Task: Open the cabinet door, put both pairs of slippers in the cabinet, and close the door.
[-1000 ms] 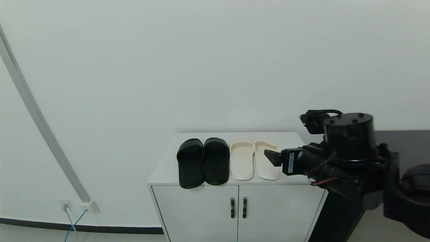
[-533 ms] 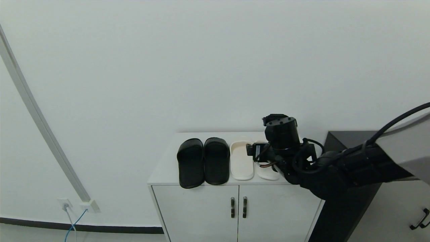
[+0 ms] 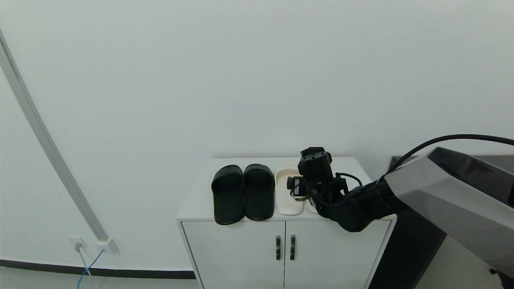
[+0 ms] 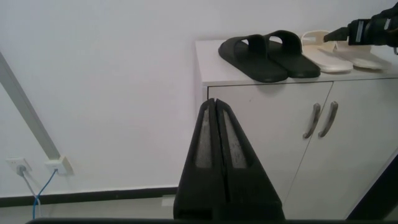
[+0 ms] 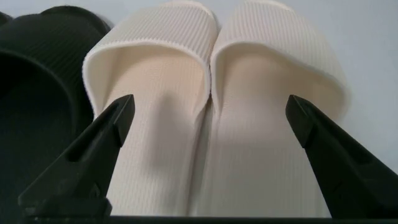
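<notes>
The cream slippers [image 5: 155, 124] look like moulded foam slides. They are probably light, springy rather than stiff, and not fragile. Their ribbed straps should give the fingers some bite, though a hard squeeze would likely buckle the soft walls. They lie side by side and touching on the cabinet [image 3: 241, 253] top, toes toward the wall. The best hold therefore seems to be across both straps at once, pressing the outer sides inward so that the pair lifts as one.

The right pincer [image 5: 209, 106] is spread wide, with one finger outside each cream strap, and it grips nothing. Whether the tips touch the foam cannot be told. The black slippers [image 3: 243, 194] sit just beside the cream ones, toward the robot's left. They appear similar in build and would likely take the same grip.

The left pincer [image 4: 214, 109] is pressed closed on nothing. It is low and well apart from the cabinet, facing its front.

There are four slippers, two black and two cream. The cabinet has two doors [image 3: 333, 253], both closed, and two handles [image 3: 278, 247] near each other at the centre seam.
</notes>
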`<state>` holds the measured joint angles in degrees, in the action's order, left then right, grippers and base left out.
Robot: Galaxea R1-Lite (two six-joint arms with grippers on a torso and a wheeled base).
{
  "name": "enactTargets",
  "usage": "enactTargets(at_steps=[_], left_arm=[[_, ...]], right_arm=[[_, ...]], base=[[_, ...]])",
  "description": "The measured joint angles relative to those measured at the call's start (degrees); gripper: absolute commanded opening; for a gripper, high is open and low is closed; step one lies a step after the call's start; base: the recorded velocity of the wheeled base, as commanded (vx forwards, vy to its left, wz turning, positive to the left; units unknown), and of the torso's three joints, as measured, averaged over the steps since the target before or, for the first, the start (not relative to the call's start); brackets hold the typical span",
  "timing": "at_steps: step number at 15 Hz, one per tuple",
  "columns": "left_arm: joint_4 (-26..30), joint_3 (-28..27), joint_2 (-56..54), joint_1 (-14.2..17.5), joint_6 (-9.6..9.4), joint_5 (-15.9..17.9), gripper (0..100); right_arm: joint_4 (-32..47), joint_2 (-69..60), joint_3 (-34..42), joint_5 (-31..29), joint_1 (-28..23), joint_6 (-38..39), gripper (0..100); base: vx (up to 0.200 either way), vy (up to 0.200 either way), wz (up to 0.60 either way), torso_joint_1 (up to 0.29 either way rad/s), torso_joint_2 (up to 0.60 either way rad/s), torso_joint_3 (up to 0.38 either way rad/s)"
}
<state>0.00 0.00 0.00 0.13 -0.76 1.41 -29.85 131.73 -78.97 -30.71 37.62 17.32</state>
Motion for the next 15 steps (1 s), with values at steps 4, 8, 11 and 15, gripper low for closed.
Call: enactTargets(at_steps=[4, 8, 11, 15], left_arm=[[0.0, 0.0, 0.0, 0.0, 0.05, 0.0, 0], [0.0, 0.0, 0.0, 0.0, 0.13, 0.0, 0], [0.0, 0.0, 0.0, 0.0, 0.18, 0.0, 0], [0.0, 0.0, 0.0, 0.0, 0.24, 0.0, 0]], right_arm=[[-0.7, 4.1, -5.2, -1.6, -1.4, -2.3, 100], [-3.5, 8.7, -10.4, -3.0, -2.6, -5.4, 100], [-3.5, 10.4, -12.5, -2.6, -3.1, -5.4, 100], [-3.5, 11.2, -13.3, -2.2, -3.6, -5.3, 0]], base=[[0.000, 0.000, 0.00, 0.000, 0.00, 0.000], [0.000, 0.000, 0.00, 0.000, 0.00, 0.000], [0.000, 0.000, 0.00, 0.000, 0.00, 0.000], [0.000, 0.000, 0.00, 0.000, 0.00, 0.000]])
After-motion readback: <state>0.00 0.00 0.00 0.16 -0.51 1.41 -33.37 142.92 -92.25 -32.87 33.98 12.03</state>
